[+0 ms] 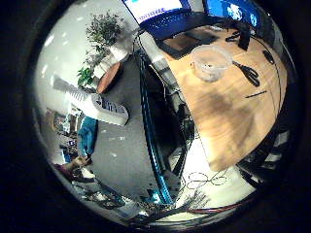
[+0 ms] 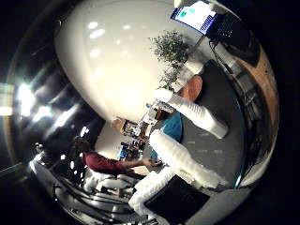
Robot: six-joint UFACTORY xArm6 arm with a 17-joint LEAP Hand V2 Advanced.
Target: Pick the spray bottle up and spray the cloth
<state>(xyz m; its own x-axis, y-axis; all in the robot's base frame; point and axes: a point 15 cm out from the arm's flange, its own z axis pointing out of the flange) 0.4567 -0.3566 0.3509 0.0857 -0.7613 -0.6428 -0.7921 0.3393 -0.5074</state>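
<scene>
We see a wooden table [image 1: 228, 116] in the little-finger view; on it a clear tub [image 1: 210, 63], scissors [image 1: 249, 73] beside the tub. A blue cloth is in view. The thumb view shows the hand [image 2: 185, 154], white fingers fairly straight, holding nothing.

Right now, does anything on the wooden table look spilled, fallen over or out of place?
Nothing stands out. On the wooden table a clear plastic container stands upright, scissors lie flat beside it, and a laptop is open. A blue cloth is in view.
</scene>
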